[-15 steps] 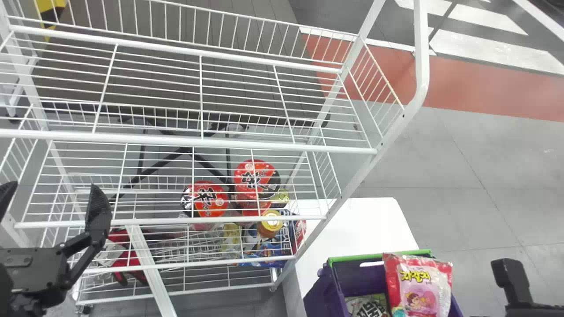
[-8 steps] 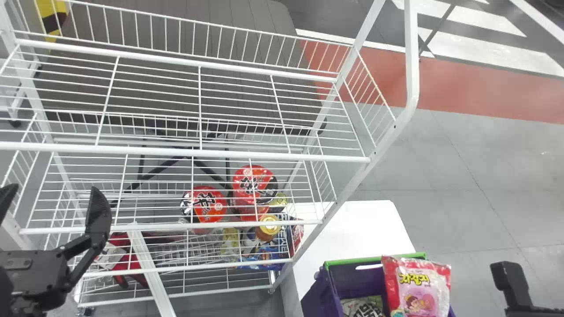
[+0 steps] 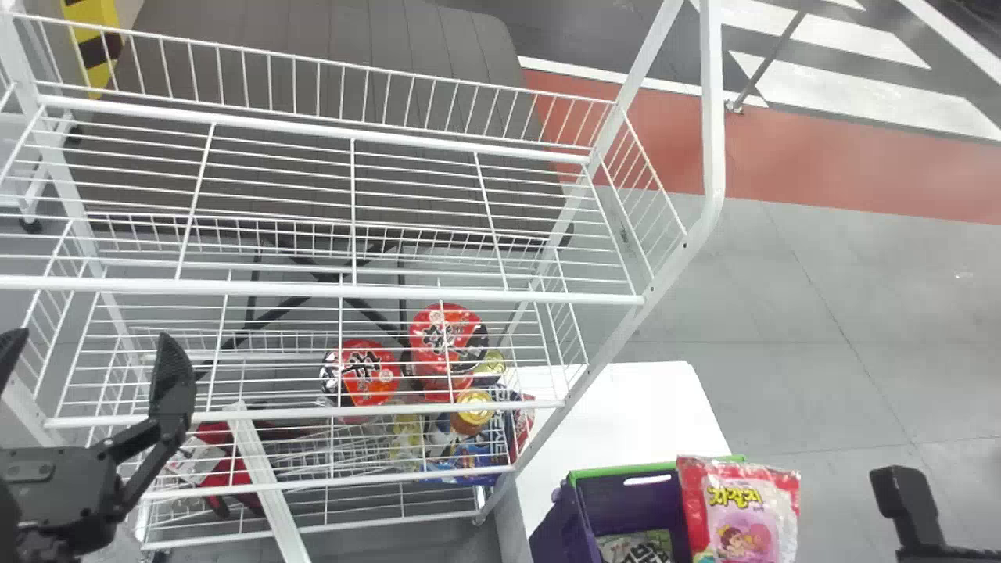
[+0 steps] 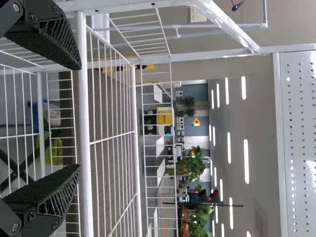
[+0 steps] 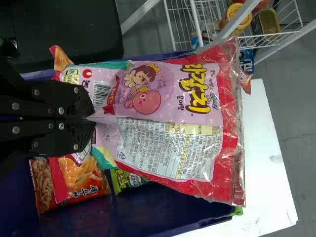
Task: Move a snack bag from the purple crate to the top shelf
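At the head view's lower right is my right gripper [image 3: 907, 500], partly visible. In the right wrist view that gripper [image 5: 93, 119] is shut on an edge of the red and pink snack bag [image 5: 197, 148]. The snack bag [image 3: 739, 508] is upright over the right side of the purple crate [image 3: 637, 496]. My left gripper [image 3: 92, 363] stands open and empty before the rack's left part, below the top shelf's front bar [image 3: 313, 288]; in the left wrist view the left gripper [image 4: 80, 116] has that shelf's bars beyond it.
More snack bags [image 5: 71, 185] lie in the crate, which stands by a white table [image 3: 626, 407]. Red cup noodles [image 3: 364, 371] and other packages sit on lower rack levels. The rack's right post [image 3: 610, 344] slants between the shelves and the crate side.
In the head view the rack has shifted down and slightly left, and the crate has shifted likewise. The bag and both arms keep nearly the same place in that view.
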Motion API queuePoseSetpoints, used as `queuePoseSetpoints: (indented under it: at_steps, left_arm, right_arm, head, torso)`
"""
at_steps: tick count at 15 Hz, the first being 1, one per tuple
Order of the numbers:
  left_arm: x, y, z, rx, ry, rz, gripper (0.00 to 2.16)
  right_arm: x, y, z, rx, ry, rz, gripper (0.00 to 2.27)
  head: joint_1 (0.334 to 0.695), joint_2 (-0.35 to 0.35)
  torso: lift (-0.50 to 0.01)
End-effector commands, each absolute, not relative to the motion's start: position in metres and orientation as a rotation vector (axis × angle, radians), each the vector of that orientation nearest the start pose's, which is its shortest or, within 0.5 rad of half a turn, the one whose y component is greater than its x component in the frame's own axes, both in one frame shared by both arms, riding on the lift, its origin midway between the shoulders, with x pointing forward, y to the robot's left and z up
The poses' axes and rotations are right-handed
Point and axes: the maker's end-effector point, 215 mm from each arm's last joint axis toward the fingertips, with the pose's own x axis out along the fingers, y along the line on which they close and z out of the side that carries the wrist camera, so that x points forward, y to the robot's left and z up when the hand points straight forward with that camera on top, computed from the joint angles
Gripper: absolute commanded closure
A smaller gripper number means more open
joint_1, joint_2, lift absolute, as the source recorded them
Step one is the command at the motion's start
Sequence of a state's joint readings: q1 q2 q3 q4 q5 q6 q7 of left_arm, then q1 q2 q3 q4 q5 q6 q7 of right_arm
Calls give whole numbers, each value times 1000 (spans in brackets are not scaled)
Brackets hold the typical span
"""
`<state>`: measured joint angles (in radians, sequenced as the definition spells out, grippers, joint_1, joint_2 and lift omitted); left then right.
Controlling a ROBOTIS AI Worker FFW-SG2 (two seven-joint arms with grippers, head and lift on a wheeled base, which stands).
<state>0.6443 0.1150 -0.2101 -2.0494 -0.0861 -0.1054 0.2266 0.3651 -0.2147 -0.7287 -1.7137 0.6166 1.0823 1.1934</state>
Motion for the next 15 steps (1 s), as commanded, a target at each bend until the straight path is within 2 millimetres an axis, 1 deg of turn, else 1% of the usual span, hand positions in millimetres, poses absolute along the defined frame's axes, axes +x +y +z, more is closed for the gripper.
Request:
queuePoseSetpoints:
  at_steps: [1, 9, 15]
  left_arm:
    - [387, 168, -364, 64, 52, -21, 113]
    - [386, 168, -363, 66, 48, -21, 113]
    - [386, 167, -362, 65, 47, -23, 113]
  right_arm:
    - [165, -549, -566, 240, 1301, -94, 1298]
    - [165, -548, -566, 244, 1301, -92, 1298]
    - [168, -547, -563, 242, 1293, -88, 1298]
  head:
    - [695, -350]
    - [695, -350]
    - [695, -350]
  torso:
    - [-82]
    - [-50]
    - [-26]
